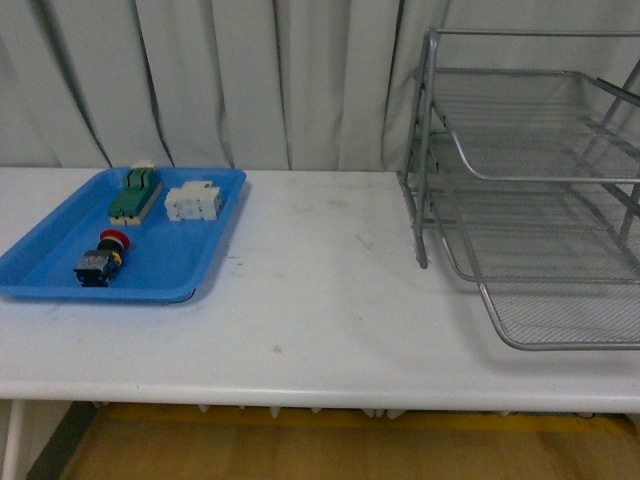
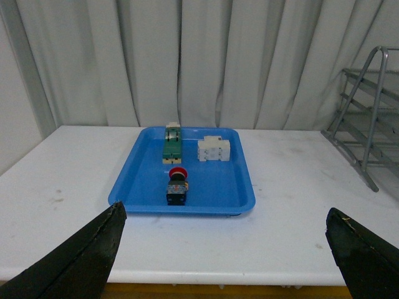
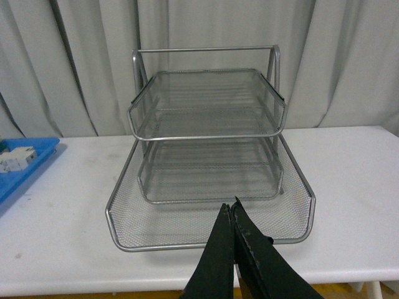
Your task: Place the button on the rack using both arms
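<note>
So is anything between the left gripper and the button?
Only the low front rim of the tray. The button lies nearest the open left gripper; the green block and white part sit behind it.

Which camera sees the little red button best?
The left wrist view: the button lies near the middle, clear and unblocked. The front view shows it at the far left. The right wrist view does not show it at all.

button (image 1: 101, 258): we are seeing red cap, yellow ring
rack (image 1: 545, 225): we are seeing silver mesh
tray (image 1: 170, 255): blue
</note>
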